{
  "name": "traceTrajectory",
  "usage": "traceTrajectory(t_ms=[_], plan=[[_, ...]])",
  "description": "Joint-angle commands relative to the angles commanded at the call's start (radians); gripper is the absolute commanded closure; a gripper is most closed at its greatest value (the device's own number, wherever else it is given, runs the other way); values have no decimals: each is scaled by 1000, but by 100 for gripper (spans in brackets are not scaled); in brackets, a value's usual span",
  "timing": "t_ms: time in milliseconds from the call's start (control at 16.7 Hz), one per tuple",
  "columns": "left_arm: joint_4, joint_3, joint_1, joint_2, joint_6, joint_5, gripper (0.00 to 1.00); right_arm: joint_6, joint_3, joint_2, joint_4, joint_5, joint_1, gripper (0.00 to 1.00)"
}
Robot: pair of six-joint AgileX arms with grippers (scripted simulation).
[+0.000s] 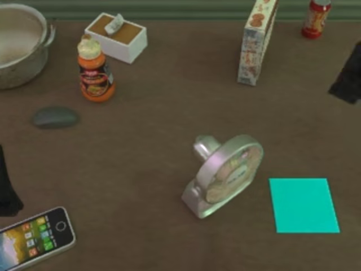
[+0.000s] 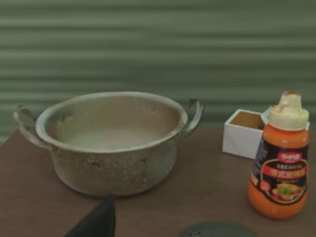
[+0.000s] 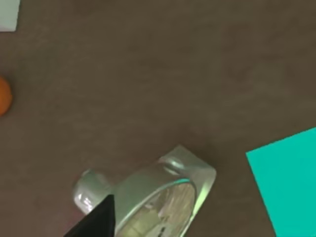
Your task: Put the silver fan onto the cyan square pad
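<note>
1. The left arm (image 1: 7, 186) sits at the far left edge of the surface (image 1: 141, 152), parked and out of the way; only a dark bit of its pincer (image 2: 96, 222) shows in the left wrist view, so I cannot tell if it is spread or pressed together.
2. Near that side are a big metal pot (image 1: 17, 42), an orange sauce bottle (image 1: 96, 70), a white box (image 1: 117, 36), a grey stone-like lump (image 1: 55, 117) and a phone (image 1: 34, 237); none of them is part of the job, and all stand well apart from the fan.
3. The silver fan (image 1: 225, 175) stands near the middle of the surface, on its own base with its round face tilted up and its knob at the back; nothing is holding it, so I think the job has not really begun.
4. The cyan square pad (image 1: 304, 204) lies flat just to the right of the fan, not touching it; it is bare, ready for the fan.
5. Far back stand a tall carton (image 1: 256, 42) and a red bottle (image 1: 316, 18).
6. The right arm (image 1: 347, 79) is at the far right edge; its wrist camera looks down on the fan, so I guess this arm will do the picking; only one dark tip of its pincer (image 3: 96, 222) shows, so I cannot tell its state.
</note>
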Motion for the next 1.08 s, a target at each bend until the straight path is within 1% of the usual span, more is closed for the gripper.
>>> traceTrajectory(t_ms=[360, 600, 780, 1080], plan=[[0, 0, 0, 0, 0, 0, 0, 450, 567, 581, -407, 0, 195, 0], [0, 0, 0, 0, 0, 0, 0, 663, 830, 847, -598, -1, 287, 0], [0, 0, 0, 0, 0, 0, 0, 749, 937, 952, -678, -1, 325, 0], [0, 0, 0, 0, 0, 0, 0, 766, 958, 972, -694, -1, 333, 0]])
